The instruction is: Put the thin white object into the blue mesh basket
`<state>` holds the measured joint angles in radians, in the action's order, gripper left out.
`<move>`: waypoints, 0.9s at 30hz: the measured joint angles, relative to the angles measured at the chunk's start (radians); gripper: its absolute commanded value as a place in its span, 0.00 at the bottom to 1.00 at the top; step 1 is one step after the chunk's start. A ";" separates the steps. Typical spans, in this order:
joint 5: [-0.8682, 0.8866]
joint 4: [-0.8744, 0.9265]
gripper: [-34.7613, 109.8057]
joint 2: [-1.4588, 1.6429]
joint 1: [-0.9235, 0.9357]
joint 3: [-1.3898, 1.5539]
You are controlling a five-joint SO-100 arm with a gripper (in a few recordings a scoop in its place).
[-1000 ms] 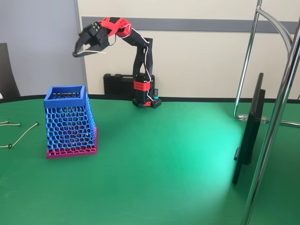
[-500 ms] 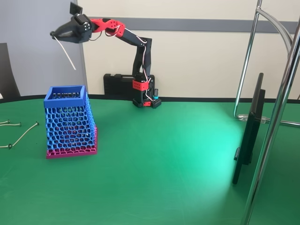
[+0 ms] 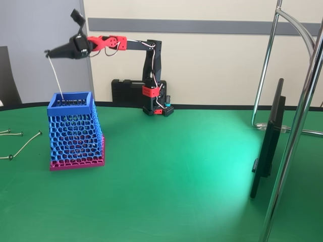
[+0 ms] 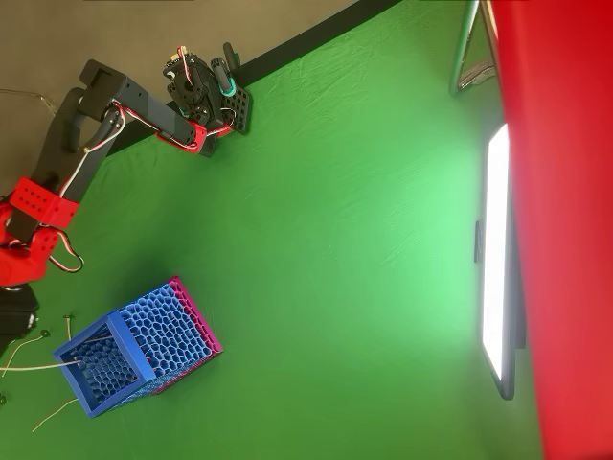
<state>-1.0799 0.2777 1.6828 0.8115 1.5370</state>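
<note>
- Above the blue mesh basket [image 3: 74,132], fixed view: gripper [image 3: 49,52] held high at far left, jaws pinching top end of the thin white object [image 3: 55,76]. Strand hangs down, lower tip at the rim's back edge; can't tell if it's inside yet.
- Left of basket, same view: other pale strands [image 3: 24,146] lie on the green table [image 3: 176,171].
- Overhead view: white strand [image 4: 38,365] reaches across the basket [image 4: 134,356] opening from the left.
- Judgement: pickup + carry done; lowering & release left.
</note>
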 measured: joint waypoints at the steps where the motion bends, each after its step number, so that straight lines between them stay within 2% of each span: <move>1: 0.000 0.000 0.24 0.005 -0.014 0.029; 9: 0.000 0.021 0.25 0.003 -0.100 0.084; 17: -0.012 0.040 0.36 0.005 -0.127 0.138; 27: -0.034 0.040 0.41 0.051 -0.192 0.232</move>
<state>-1.1137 0.3175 1.7334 0.6197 1.7687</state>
